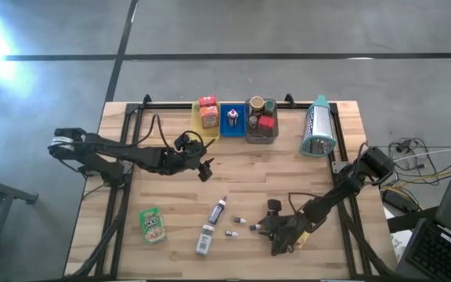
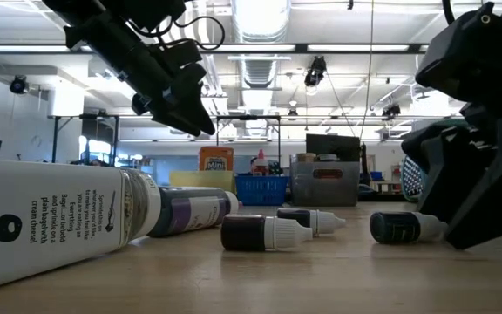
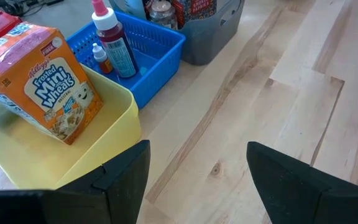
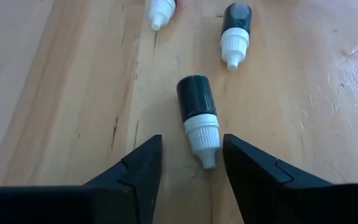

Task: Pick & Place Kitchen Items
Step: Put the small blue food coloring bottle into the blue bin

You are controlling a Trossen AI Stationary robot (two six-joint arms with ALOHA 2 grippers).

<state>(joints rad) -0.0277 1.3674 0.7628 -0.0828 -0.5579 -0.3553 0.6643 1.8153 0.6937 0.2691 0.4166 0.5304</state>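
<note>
A small dark vial with a white cap (image 4: 197,112) lies on its side on the wooden table (image 1: 288,168), cap tip toward my right gripper (image 4: 192,146). That gripper is open and low, one finger on each side of the cap, with a gap on both sides. The same vial (image 2: 403,228) shows beside the gripper in the low view. Two more vials (image 4: 235,25) (image 4: 161,9) lie just beyond. My left gripper (image 3: 197,162) hangs open above the table next to the yellow tray (image 3: 114,118), with nothing between its fingers.
A slim dark bottle (image 1: 218,210), a white jar (image 1: 203,240) and a green pouch (image 1: 153,225) lie near the front. At the far edge stand the yellow tray with an orange box (image 1: 207,116), a blue tray (image 1: 232,119), a grey tray (image 1: 261,121) and a teal grater (image 1: 318,128).
</note>
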